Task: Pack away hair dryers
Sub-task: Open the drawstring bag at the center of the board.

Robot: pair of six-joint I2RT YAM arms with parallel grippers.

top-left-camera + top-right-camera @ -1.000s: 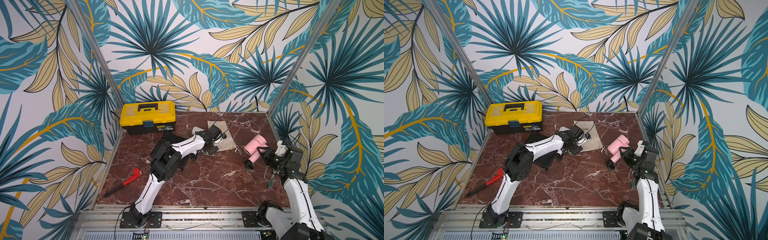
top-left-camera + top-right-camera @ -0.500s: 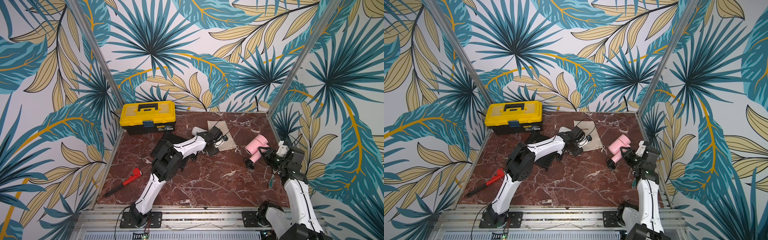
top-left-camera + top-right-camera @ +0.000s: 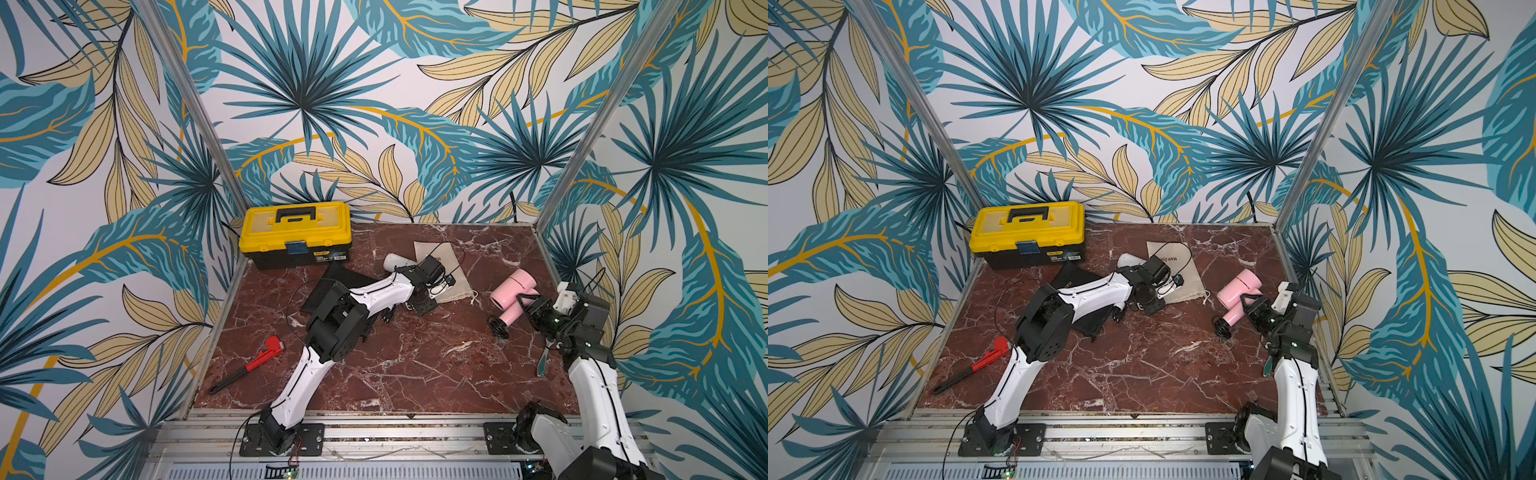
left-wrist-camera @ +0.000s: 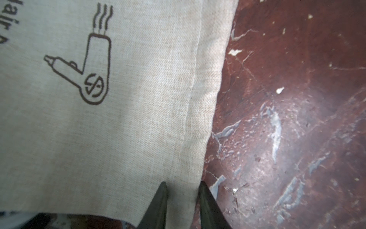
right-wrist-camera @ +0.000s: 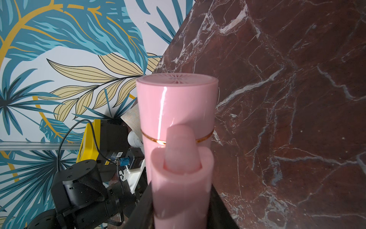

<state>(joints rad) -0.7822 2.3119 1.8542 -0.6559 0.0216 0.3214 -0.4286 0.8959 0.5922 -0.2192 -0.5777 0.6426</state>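
The hair dryers are well apart. The pink hair dryer (image 3: 513, 289) is held up near the right-hand wall, and the white hair dryer (image 3: 394, 262) is peeking out from behind the left arm, beside the beige bag (image 3: 442, 253).

The right tool (image 5: 181, 198) is gripping the pink one by its slim handle, jaws pressing on either side, with the barrel pointing away from the wrist camera. It is clear of the surface. Its black cord (image 3: 497, 326) is trailing in a loose coil below the handle.

The left tool (image 4: 182, 185) is hovering at the bag's hemmed edge, with its jaws standing a little apart and astride the hem. The cloth is lying flat between them, not visibly pinched.

Both dryers are looking light and rigid, with a glossy plastic shell that is likely slippery on the round barrel. The handle is therefore seeming the safer hold, close to the barrel so the weight is not levering against the jaws. The cord is probably going to drag and snag on the bag's mouth. The bag is soft and limp, so its opening is needing a pinch on one layer only.
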